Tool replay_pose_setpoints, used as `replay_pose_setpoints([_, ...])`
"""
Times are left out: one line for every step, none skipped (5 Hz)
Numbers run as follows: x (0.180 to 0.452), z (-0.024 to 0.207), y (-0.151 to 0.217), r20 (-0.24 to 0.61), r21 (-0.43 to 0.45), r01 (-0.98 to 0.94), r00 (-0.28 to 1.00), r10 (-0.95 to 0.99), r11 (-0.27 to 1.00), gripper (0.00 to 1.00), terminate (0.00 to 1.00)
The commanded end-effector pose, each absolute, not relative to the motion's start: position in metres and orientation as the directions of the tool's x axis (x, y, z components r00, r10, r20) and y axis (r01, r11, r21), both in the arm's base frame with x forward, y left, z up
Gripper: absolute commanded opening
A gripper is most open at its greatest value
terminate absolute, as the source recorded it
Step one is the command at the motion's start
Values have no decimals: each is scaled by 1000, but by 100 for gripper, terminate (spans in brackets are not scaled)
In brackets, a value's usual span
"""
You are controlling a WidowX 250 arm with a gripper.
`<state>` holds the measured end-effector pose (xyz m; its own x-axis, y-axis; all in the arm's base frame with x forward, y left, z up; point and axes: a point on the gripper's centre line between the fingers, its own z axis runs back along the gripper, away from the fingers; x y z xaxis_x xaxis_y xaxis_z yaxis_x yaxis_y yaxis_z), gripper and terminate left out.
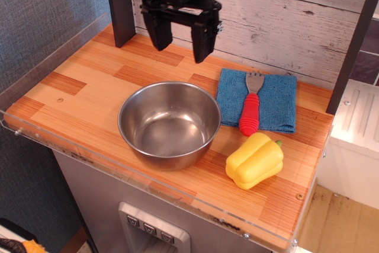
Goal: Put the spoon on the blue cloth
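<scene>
The spoon (pixel 251 106) lies on the blue cloth (pixel 276 100) in the right centre of the frame, its silver tined head toward the back wall and its ribbed red handle pointing toward the front edge. The handle's tip reaches the near edge of the cloth and appears to overhang it slightly; the rest of the utensil sits on the fabric. The cloth lies flat on the wooden counter (pixel 83 96), just right of the steel bowl (pixel 169 124), whose rim is at or over the cloth's left edge. A yellow toy pepper (pixel 254 159) rests below the cloth, near the handle's tip but apart from it.

The gripper (pixel 179 38) hangs in the upper centre of the frame, above the counter behind the bowl and well apart from the spoon. Its 2 dark fingers are spread wide with nothing between them.

Judged from this arrangement, the placement looks complete: the spoon is released and resting on the cloth. What remains, at most, is for the arm to clear the workspace.

No brand, label or legible writing is visible; the 3 buttons on the panel below the counter carry marks too small to read
</scene>
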<state>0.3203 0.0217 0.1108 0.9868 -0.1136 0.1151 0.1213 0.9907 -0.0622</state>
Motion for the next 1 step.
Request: replay_pose_setpoints([320, 133, 26, 176, -48, 124, 978, -114, 991, 100, 100])
